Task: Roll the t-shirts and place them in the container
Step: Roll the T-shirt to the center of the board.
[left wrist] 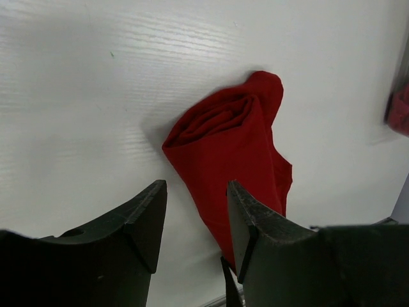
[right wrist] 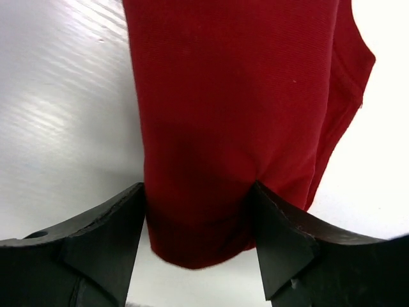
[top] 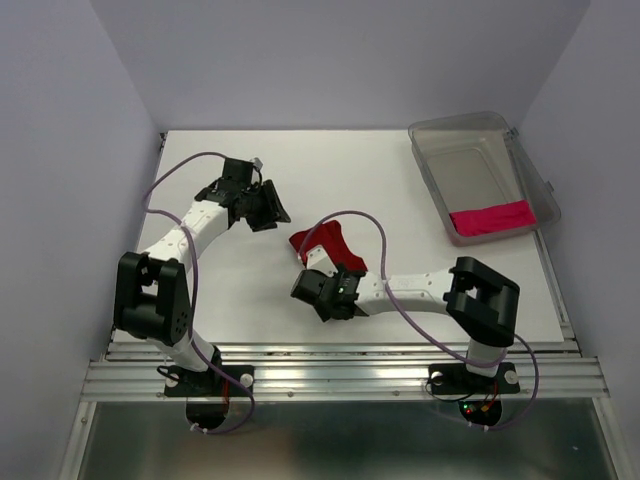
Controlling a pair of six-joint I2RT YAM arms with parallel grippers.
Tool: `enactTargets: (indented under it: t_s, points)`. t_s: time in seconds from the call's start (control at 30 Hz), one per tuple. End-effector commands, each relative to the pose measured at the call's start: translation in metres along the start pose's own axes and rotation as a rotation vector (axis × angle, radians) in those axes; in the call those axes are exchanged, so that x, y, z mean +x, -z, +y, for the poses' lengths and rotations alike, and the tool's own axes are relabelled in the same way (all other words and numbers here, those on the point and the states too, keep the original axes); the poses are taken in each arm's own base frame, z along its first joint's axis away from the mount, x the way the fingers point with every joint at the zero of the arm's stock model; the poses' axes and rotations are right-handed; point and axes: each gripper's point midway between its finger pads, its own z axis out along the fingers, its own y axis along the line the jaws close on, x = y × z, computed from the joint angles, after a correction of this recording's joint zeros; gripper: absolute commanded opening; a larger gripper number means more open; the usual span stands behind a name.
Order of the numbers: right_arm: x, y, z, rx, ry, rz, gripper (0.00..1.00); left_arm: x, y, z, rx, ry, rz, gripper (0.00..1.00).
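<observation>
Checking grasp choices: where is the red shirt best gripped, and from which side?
Likely the narrow near end of the shirt: it lies flat between the open fingers of the right gripper, so come from the near side, fingers across its width. Its other end is bunched into a loose roll, bulkier to pinch.

left hand (left wrist: 195, 192) jaws apart; right hand (right wrist: 198, 195) jaws wide apart

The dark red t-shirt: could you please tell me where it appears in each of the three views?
Top external: dark red t-shirt in the middle of the white table.
Left wrist: centre frame, beyond the left gripper, rolled end uppermost.
Right wrist: fills the upper middle, near end between the right gripper fingers.
Shared landmark: the white table beneath it.
</observation>
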Motion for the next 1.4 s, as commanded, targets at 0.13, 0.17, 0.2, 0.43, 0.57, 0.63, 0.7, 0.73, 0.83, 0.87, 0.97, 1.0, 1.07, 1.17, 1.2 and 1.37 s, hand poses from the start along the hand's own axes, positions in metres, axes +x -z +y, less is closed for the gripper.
enactTargets:
  t_s: [0.13, 0.17, 0.2, 0.43, 0.57, 0.63, 0.7, 0.73, 0.83, 0.87, 0.97, 1.0, 1.07, 1.17, 1.2, 1.37]
  points:
    - [0.017, -0.032, 0.011, 0.033, 0.003, -0.007, 0.28, 0.009, 0.006, -0.005, 0.047, -0.009, -0.006, 0.54]
    - [0.013, -0.03, 0.012, 0.021, -0.007, -0.02, 0.18, 0.011, 0.005, -0.004, 0.048, -0.008, -0.002, 0.54]
    - [0.012, -0.029, 0.016, -0.008, -0.008, -0.032, 0.14, 0.014, 0.006, -0.003, 0.051, -0.008, 0.002, 0.56]
    - [-0.009, -0.001, 0.037, -0.253, -0.033, -0.093, 0.01, 0.024, 0.011, 0.0, 0.066, -0.009, 0.005, 0.75]
    - [-0.015, 0.009, 0.048, -0.406, -0.079, -0.089, 0.01, 0.027, 0.016, 0.0, 0.067, -0.012, -0.003, 0.76]
    - [-0.02, 0.016, 0.051, -0.506, -0.121, -0.075, 0.01, 0.028, 0.018, 0.0, 0.068, -0.013, -0.008, 0.75]
    - [-0.018, 0.024, 0.059, -0.621, -0.15, -0.049, 0.01, 0.028, 0.02, 0.0, 0.07, -0.014, -0.008, 0.75]
    - [-0.02, 0.022, 0.053, -0.641, -0.178, -0.045, 0.01, 0.028, 0.021, 0.0, 0.071, -0.015, -0.01, 0.75]
    - [-0.026, 0.028, 0.05, -0.741, -0.246, -0.034, 0.01, 0.029, 0.023, -0.001, 0.078, -0.02, -0.013, 0.74]
    - [-0.026, 0.03, 0.048, -0.762, -0.257, -0.028, 0.01, 0.029, 0.024, -0.002, 0.079, -0.023, -0.013, 0.74]
    - [-0.027, 0.037, 0.048, -0.845, -0.274, -0.014, 0.01, 0.031, 0.026, -0.003, 0.09, -0.028, -0.013, 0.73]
    - [-0.029, 0.035, 0.044, -0.854, -0.29, -0.008, 0.01, 0.033, 0.026, -0.003, 0.096, -0.028, -0.008, 0.73]
    - [-0.029, 0.037, 0.041, -0.905, -0.307, 0.012, 0.01, 0.035, 0.025, -0.004, 0.106, -0.032, -0.002, 0.73]
    - [-0.031, 0.042, 0.038, -0.971, -0.329, 0.026, 0.01, 0.037, 0.025, -0.006, 0.117, -0.037, 0.004, 0.72]
    - [-0.032, 0.044, 0.035, -1.006, -0.34, 0.038, 0.01, 0.038, 0.025, -0.006, 0.12, -0.038, 0.007, 0.72]
    - [-0.028, 0.043, 0.029, -1.085, -0.388, 0.074, 0.01, 0.042, 0.022, -0.013, 0.143, -0.054, 0.021, 0.71]
